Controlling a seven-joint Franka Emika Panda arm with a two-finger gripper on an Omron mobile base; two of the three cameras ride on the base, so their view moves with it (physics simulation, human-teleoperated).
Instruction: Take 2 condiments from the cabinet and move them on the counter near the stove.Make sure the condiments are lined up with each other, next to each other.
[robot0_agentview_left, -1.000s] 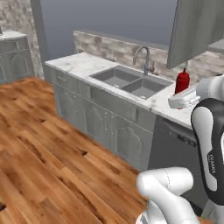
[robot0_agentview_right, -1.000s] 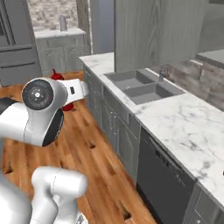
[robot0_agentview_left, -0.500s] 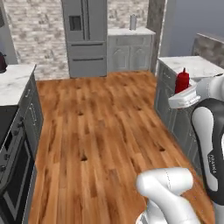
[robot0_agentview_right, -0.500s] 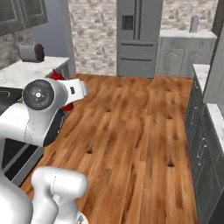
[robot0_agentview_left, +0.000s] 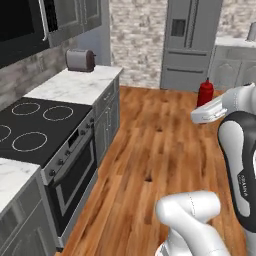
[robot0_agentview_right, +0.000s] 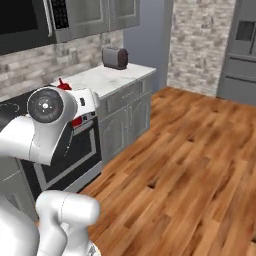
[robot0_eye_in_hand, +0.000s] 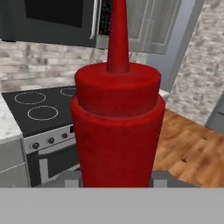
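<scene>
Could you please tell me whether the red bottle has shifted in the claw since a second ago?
No. The red bottle sits against the white arm as before; only the kitchen behind swung, so the base turned.

Both base views look forward over the arm, sharing the stove (robot0_agentview_left: 35, 127) and toaster (robot0_agentview_right: 115, 57); the hand view sits close behind the bottle (robot0_eye_in_hand: 116, 127).

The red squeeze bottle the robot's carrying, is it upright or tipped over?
Upright. In the hand view the red squeeze bottle stands with its nozzle pointing straight up, and the left base view shows it vertical above the white hand.
</scene>
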